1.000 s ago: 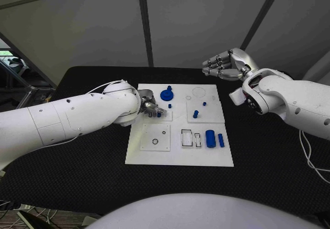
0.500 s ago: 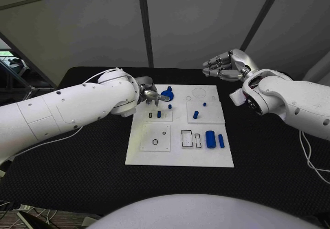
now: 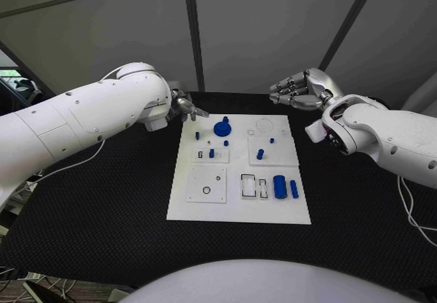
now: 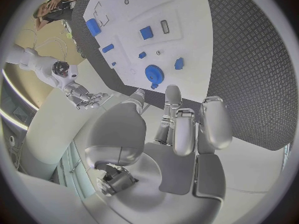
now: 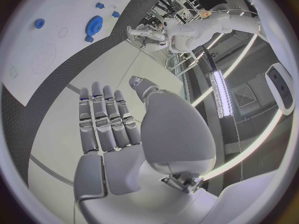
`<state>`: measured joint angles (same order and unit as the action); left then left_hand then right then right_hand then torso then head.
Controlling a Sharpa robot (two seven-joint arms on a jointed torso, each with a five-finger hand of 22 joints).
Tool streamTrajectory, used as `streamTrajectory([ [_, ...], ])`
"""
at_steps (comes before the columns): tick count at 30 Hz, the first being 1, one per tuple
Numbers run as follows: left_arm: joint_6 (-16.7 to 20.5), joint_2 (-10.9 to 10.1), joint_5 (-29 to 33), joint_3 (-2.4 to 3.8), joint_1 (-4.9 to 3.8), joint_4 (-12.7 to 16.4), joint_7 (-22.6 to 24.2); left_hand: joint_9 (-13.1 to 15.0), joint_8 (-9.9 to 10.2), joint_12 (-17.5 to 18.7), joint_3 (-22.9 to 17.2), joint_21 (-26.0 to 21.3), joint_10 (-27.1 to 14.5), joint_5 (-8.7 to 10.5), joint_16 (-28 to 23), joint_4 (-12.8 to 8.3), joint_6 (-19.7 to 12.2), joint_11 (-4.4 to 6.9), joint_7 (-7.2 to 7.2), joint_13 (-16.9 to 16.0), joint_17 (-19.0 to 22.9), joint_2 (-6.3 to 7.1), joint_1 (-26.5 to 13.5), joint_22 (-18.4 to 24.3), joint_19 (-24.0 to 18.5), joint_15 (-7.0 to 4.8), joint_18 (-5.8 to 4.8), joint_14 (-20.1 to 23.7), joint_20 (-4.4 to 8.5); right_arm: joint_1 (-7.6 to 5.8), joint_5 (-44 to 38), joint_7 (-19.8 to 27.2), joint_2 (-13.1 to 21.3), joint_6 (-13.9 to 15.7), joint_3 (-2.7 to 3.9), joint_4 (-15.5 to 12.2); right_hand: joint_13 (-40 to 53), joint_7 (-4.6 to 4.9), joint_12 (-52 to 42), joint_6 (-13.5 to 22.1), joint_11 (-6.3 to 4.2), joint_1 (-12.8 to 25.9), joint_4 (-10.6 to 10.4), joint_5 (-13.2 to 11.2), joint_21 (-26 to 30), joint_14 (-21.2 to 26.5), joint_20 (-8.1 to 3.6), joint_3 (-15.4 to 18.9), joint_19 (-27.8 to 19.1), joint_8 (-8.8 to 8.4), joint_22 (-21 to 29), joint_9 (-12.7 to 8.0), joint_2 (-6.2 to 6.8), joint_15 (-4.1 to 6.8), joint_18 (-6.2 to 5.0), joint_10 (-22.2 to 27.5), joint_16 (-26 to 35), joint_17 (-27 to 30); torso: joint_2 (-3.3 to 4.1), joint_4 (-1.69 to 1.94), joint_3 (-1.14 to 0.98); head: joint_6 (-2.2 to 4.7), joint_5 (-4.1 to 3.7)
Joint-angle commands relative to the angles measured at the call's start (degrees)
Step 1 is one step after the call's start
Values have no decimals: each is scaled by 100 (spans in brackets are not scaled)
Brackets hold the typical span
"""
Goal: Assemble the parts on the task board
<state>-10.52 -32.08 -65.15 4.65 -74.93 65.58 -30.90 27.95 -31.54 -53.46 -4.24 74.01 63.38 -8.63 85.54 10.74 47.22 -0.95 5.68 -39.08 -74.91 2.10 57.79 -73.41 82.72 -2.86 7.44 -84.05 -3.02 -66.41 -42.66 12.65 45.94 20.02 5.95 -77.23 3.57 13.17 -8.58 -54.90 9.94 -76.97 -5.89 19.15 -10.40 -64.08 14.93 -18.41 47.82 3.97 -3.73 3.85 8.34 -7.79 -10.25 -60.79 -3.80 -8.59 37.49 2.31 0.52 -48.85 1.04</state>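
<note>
Right now I have both hands off the task board [image 3: 239,211], which lies flat in the middle of the black tabletop [image 3: 109,214]. I read that as a pause between placements, with the board clear to view. My left hand [image 3: 185,106] hovers just beyond the board's far left corner; from its wrist camera the fingers [image 4: 187,129] look loosely curled with nothing between them, though the arm hides most of it from above, so I can't be sure of the pose. My right hand [image 3: 299,88] hangs past the far right corner, fingers [image 5: 106,119] straight, side by side, and empty. The blue gear [image 3: 222,127] sits near the far edge, a fat blue cylinder [image 3: 280,186] beside the slotted recesses. The small pegs are too tiny for me to judge whether they are seated.
</note>
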Motion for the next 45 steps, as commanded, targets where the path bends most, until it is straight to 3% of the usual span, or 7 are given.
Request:
streamTrajectory([
  [1,-769,143,-21,-7,-23,-347,38,-46,43,-36,59,-31,4,-7,-16,23,56,-34,-7,0,-1034,-17,47,-18,-4,35,-330,-425,-42,-9,-8,28,-18,-47,4,6,2,23,-18,20,-1,51,-1,27,52,51,20,36,39,-20,5,3,-4,-13,-37,31,19,11,8,-8,2,20,22],
  [7,-1055,385,-137,-11,-11,-911,28,-142,120,-67,215,-25,13,110,5,106,119,-37,-5,9,-1053,-75,80,-37,5,38,-332,-433,-49,-8,-8,29,-34,-56,4,8,2,23,-18,20,-1,51,-1,27,52,51,20,36,39,-20,5,3,-4,-13,-37,31,19,11,16,0,8,26,30],
  [15,-1114,567,-182,-11,55,-1288,51,-182,125,-124,297,16,52,140,54,140,213,-25,-22,-31,-1103,-136,141,-88,29,31,-342,-451,-47,-8,-8,29,-55,-53,4,6,2,23,-18,20,-1,51,-1,28,52,51,20,37,39,-20,5,3,-5,-13,-37,31,19,12,7,-9,1,-18,38],
  [19,-1056,634,-189,-9,93,-1384,98,-196,120,-153,329,41,79,138,74,151,256,-15,-34,-54,-1122,-158,171,-116,43,23,-348,-460,-43,-8,-8,30,-60,-50,5,3,2,22,-19,21,-2,48,-1,36,58,52,21,38,40,-20,5,3,-12,-13,-38,32,18,15,13,-9,14,-31,30],
  [24,-1001,703,-190,-9,121,-1469,181,-204,118,-170,349,69,95,137,100,159,279,-8,-41,-67,-1149,-174,187,-146,57,18,-354,-470,-39,-8,-8,31,-69,-49,5,4,2,22,-19,21,-2,48,-1,36,58,52,21,38,40,-20,5,3,-12,-13,-38,32,18,15,3,-5,-1,-36,35],
  [41,-1135,811,-188,-12,146,-1544,246,-233,102,-221,428,123,149,132,157,183,375,18,-71,-98,-1205,-237,265,-208,87,-2,-367,-492,-24,-8,-8,27,-123,-65,5,44,2,22,-21,22,-2,44,-1,49,68,54,22,40,41,-20,5,3,-22,-13,-38,34,17,20,6,2,11,-62,32],
  [45,-1239,830,-188,-14,159,-1566,255,-247,94,-234,456,136,165,129,171,152,418,31,-86,-100,-1220,-266,362,-227,95,-13,-371,-497,-16,-9,-8,24,-133,-69,5,50,2,22,-21,22,-2,44,-1,49,68,54,22,40,41,-20,5,3,-22,-13,-38,34,17,20,1,0,4,-71,31],
])
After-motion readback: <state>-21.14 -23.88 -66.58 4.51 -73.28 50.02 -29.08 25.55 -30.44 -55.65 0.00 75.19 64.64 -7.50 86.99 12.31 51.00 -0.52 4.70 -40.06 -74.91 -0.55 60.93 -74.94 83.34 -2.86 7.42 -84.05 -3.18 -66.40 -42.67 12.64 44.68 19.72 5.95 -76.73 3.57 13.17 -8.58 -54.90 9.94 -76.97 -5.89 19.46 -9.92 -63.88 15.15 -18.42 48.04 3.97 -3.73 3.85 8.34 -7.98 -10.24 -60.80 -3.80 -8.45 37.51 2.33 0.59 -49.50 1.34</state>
